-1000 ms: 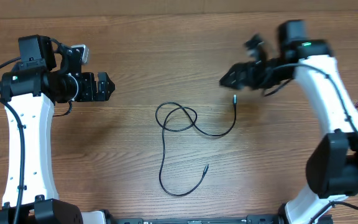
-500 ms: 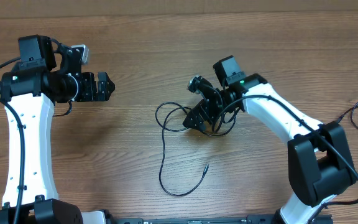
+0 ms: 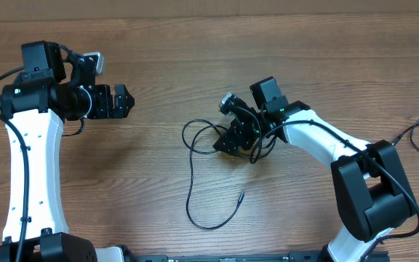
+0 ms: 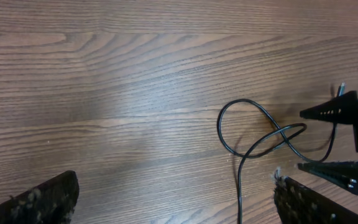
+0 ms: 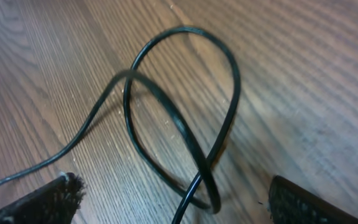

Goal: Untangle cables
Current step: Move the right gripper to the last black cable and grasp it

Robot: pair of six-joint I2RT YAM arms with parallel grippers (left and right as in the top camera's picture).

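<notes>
Near the middle of the wooden table [image 3: 195,51] lies one thin black cable [image 3: 189,185], flat on the surface and held by nothing. Its upper part curls into a loop that crosses over itself, and from that loop a long strand runs toward the front edge, bends round and ends in a small plug [image 3: 242,193] lying free on the wood. The right gripper [image 3: 224,140] is down low over the right side of the loop, its arm reaching in from the right. Its jaws stand wide, one finger on each side of the crossing strands, and they pinch nothing. The right wrist view shows the cable [image 5: 178,124] looping on the wood ahead of the gripper [image 5: 174,186], between the two finger pads at the lower corners. The left gripper [image 3: 127,100] hangs well apart from the cable on the left side of the table, jaws wide and empty. From the left wrist view the left gripper [image 4: 176,183] looks across bare wood to the cable [image 4: 283,132], with the right gripper [image 4: 303,140] straddling the strands beyond the crossing.
</notes>
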